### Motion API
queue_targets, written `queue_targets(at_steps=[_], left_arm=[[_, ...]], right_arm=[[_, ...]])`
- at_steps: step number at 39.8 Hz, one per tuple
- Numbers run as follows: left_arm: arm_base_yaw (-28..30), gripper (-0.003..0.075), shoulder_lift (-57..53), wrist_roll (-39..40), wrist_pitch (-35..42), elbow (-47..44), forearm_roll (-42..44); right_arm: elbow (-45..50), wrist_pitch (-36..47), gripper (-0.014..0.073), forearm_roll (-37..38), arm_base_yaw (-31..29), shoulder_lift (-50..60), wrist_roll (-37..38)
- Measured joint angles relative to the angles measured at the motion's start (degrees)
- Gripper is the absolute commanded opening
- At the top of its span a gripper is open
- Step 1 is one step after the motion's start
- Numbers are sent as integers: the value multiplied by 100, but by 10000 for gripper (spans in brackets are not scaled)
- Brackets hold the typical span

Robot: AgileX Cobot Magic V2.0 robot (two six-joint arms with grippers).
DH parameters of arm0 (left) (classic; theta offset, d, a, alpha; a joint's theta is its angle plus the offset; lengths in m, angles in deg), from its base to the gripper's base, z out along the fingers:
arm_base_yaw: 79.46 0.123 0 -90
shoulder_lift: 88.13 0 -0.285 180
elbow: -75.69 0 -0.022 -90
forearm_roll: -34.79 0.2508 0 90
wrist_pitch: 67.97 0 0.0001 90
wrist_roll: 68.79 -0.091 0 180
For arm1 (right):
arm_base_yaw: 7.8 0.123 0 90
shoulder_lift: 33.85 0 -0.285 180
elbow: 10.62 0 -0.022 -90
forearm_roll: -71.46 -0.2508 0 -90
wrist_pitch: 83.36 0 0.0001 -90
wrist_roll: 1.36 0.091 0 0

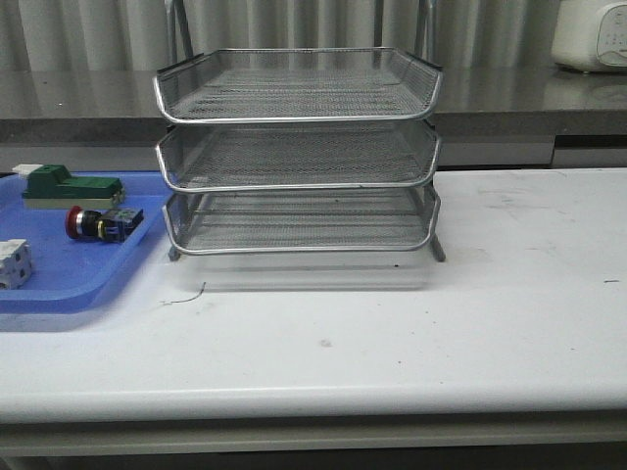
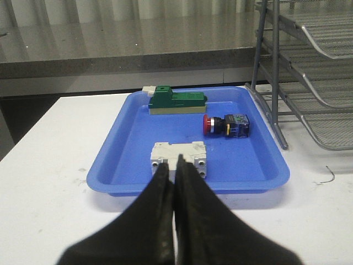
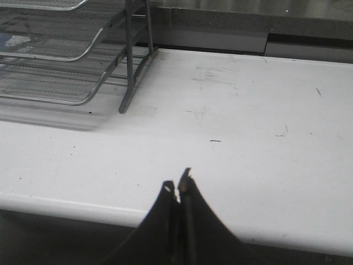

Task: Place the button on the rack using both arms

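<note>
The button, red-headed with a black, blue and yellow body, lies on its side in the blue tray at the table's left. The silver wire-mesh rack stands just right of the tray, three tiers high. My left gripper is shut and empty, hanging short of the tray's near rim, well back from the button. My right gripper is shut and empty over the table's front edge, right of the rack. Neither arm shows in the front view.
In the tray also lie a green block and a white block. A white appliance sits on the grey counter behind. A small wire scrap lies in front of the rack.
</note>
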State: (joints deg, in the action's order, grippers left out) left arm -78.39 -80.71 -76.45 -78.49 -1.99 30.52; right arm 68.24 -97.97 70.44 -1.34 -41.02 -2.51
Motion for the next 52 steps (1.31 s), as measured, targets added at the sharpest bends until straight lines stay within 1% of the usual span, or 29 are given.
queue_targets(at_steps=[42, 46, 52], left_arm=[[0, -19, 0, 0, 0, 0, 0], [0, -19, 0, 0, 196, 0, 0], [0, -19, 0, 0, 1102, 0, 0]], right_arm=[[0, 45, -59, 0, 0, 0, 0], [0, 224, -59, 0, 0, 0, 0], [-42, 376, -59, 0, 0, 0, 0]])
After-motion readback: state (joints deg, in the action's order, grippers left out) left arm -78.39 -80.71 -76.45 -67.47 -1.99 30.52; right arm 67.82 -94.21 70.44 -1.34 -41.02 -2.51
